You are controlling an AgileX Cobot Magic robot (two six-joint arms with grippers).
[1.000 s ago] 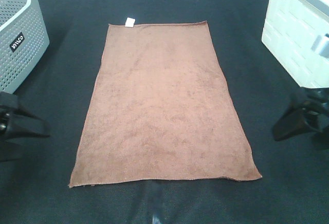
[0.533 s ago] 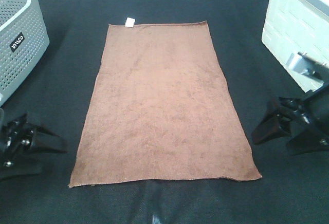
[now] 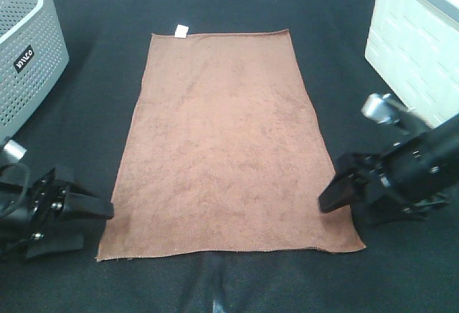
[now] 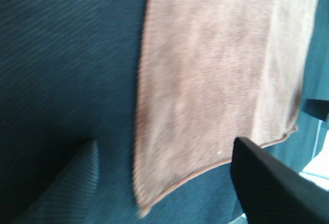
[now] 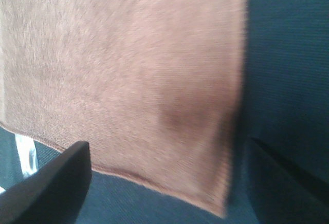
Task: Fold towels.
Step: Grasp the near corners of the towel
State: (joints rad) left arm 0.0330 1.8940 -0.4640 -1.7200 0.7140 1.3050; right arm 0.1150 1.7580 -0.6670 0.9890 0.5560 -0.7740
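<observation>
The brown towel (image 3: 229, 148) lies flat and spread out on the black table, with its white tag (image 3: 181, 31) at the far left corner. My left gripper (image 3: 97, 225) is open, low over the table, right beside the towel's near left corner. My right gripper (image 3: 341, 209) is open at the towel's near right edge, just above the corner. In the left wrist view the towel (image 4: 216, 80) lies ahead, its corner between the open fingers (image 4: 272, 188). In the right wrist view the towel (image 5: 128, 64) fills the space between the open fingers (image 5: 51, 188).
A grey perforated basket (image 3: 25, 47) stands at the back left. A white box (image 3: 416, 47) stands at the back right, close behind the right arm. Black cloth (image 3: 344, 54) covers the table all around the towel.
Both arms have moved inward from the table's sides to the towel's near corners. Both grippers stay open. The towel has not moved.
</observation>
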